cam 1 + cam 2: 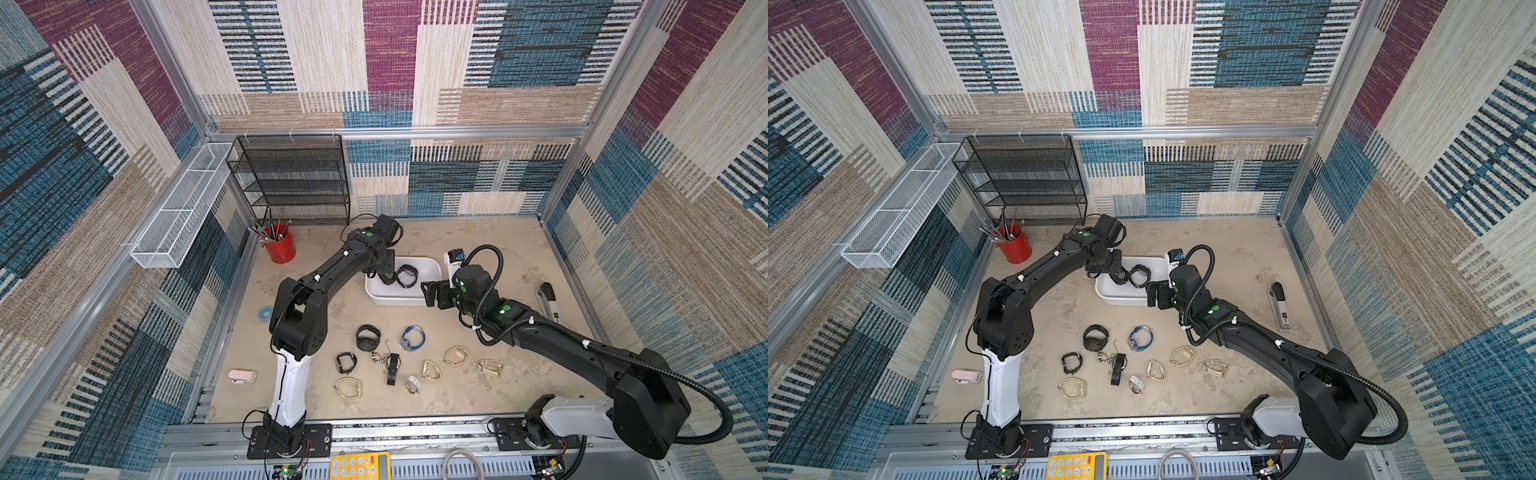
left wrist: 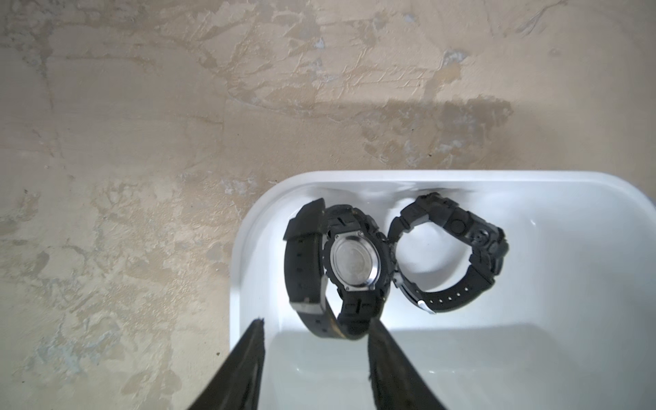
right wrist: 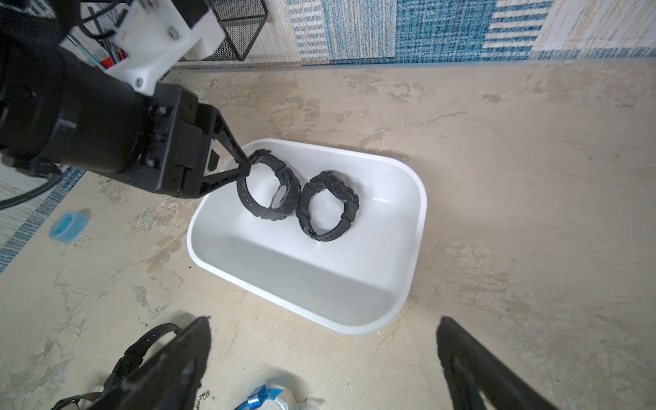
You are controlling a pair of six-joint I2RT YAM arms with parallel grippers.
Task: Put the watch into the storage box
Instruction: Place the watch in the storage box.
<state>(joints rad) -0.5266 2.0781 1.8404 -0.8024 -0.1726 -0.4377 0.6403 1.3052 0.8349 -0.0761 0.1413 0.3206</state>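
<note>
We see the left tool [image 2: 317, 321] over the box [image 3: 301, 284], its jaws apart, with the strap of one black watch [image 2: 355, 262] between them but not clamped. This watch stands on edge inside the box, its steel case back showing in the left wrist view, and it touches a second black watch [image 2: 461, 245] that is also in the box. The right tool [image 3: 323, 319] hangs just beside the box, jaws wide apart and empty. We note further watches [image 1: 368, 337] scattered on the counter [image 1: 519, 257], well apart from the box.
</note>
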